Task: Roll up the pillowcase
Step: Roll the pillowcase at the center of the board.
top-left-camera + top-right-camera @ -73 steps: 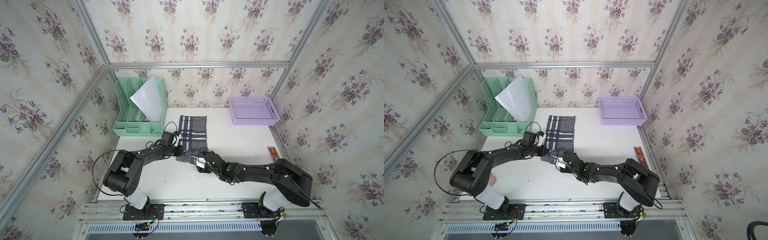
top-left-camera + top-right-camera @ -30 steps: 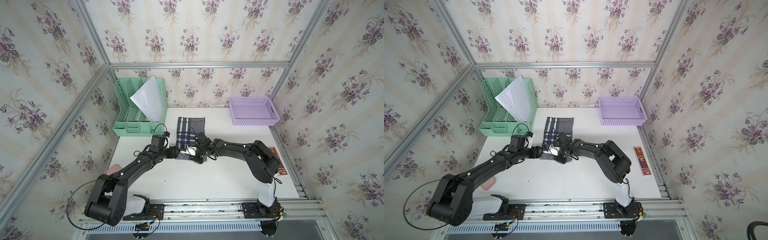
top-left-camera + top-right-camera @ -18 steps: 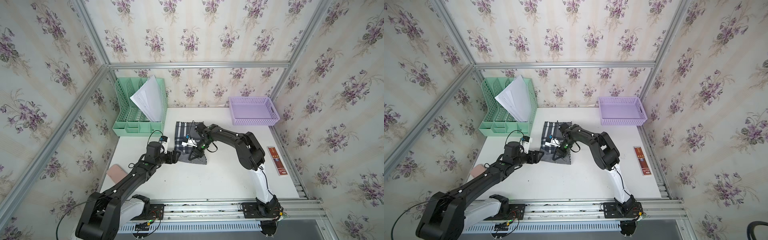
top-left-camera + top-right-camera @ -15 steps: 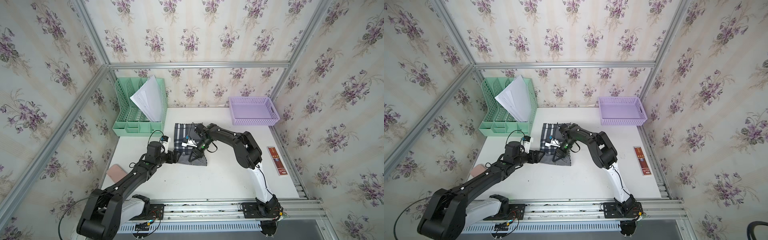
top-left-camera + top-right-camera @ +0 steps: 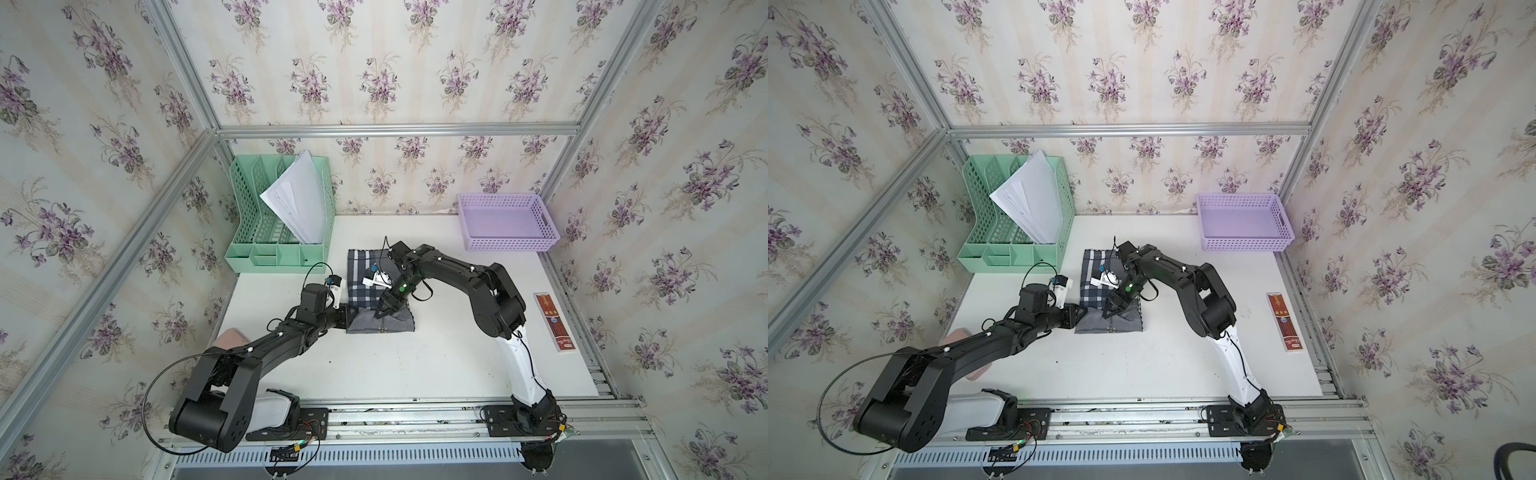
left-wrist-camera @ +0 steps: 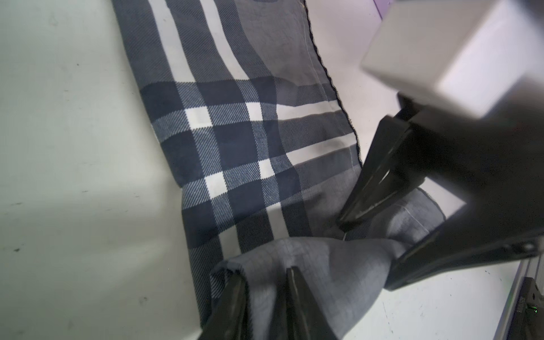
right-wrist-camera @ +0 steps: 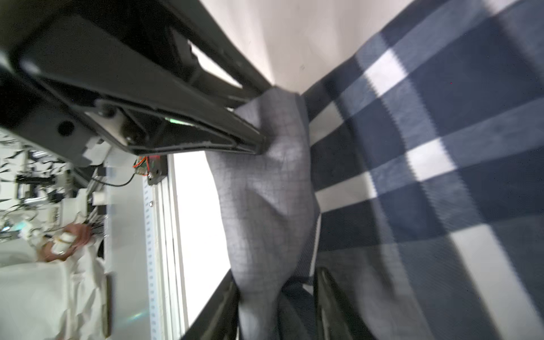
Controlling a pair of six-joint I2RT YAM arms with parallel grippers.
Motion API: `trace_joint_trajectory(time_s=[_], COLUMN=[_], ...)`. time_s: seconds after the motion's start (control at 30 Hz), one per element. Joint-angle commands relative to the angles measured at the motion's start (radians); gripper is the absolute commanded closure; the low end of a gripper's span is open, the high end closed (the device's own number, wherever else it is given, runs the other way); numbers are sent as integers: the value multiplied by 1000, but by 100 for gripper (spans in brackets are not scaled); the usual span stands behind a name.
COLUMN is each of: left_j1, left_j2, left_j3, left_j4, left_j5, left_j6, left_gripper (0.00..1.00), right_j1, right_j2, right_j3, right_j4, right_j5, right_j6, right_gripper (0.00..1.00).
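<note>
Both top views only: whole layout. Pillowcase [image 5: 357,291] [image 5: 1092,287] on middle of table [image 5: 374,365], plaid end flat toward back wall, near end turned over into a plain grey fold. Rack [image 5: 270,257] back left, basket [image 5: 505,247] back right, box [image 5: 555,328] by right edge, all apart from cloth. Left gripper [image 5: 348,316] and right gripper [image 5: 380,312] both at the fold, too small there to read either grip

Left wrist only: left gripper [image 6: 265,272] clamped on the fold, grey cloth bunched between its fingers [image 6: 235,294]. Right gripper [image 6: 348,219] tips down on cloth just past the fold, near the dark stitched edge

Right wrist only: right gripper [image 7: 276,279] jaws parted, fold running between them with a dark gap on one side, so loose round the cloth, not pinching. Left gripper [image 7: 262,117] biting the other end of the same fold. Person [image 7: 59,250] in white beyond the rail, blurred

Relative to hands: fold spanning both grippers. Left gripper at fold's left corner, coming in low from the left. Right gripper over fold's middle, reaching across plaid part from behind, pointing toward near edge. Rest of cloth behind both tips, flat on table
</note>
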Motion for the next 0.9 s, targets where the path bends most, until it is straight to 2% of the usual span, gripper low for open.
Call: trace_joint_trajectory(time_s=[0.0, 0.07, 0.1, 0.23, 0.33, 0.37, 0.43, 0.53, 0.67, 0.73, 0.8, 0.87], left_j1=[1, 1, 1, 1, 2, 4, 3, 4, 3, 3, 5, 7], left_j2=[31, 71, 78, 138, 140, 144, 148, 159, 167, 164, 161, 158], left_j3=[47, 89, 105, 145, 161, 167, 181, 191, 199, 199, 200, 205], left_j4=[-63, -111, -130, -171, -206, -217, -239, -246, -245, -248, -251, -258], left_j5=[-62, -61, -54, -54, -78, -78, -78, -78, -77, -78, -78, -78], left_j6=[-29, -34, -34, -31, -34, -34, -32, -23, -20, -19, -16, -14], left_gripper=[82, 84, 85, 86, 88, 88, 86, 84, 84, 83, 81, 79], right_j1=[4, 20, 39, 235, 387, 416, 448, 469, 469, 461, 449, 434], right_j2=[-119, -255, -324, -586, -653, -648, -622, -564, -457, -408, -373, -357], right_j3=[-81, -228, -306, -763, -1016, -1042, -1049, -1060, -1047, -1021, -987, -953], right_j4=[206, 382, 473, 931, 1217, 1252, 1266, 1350, 1452, 1443, 1396, 1327], right_j5=[187, 290, 360, 768, 995, 1042, 1103, 1205, 1309, 1319, 1292, 1248], right_j6=[109, 120, 113, -84, -218, -217, -213, -240, -311, -333, -329, -302], right_gripper=[41, 25, 21, 12, 7, 7, 0, 0, 1, 5, 19, 42])
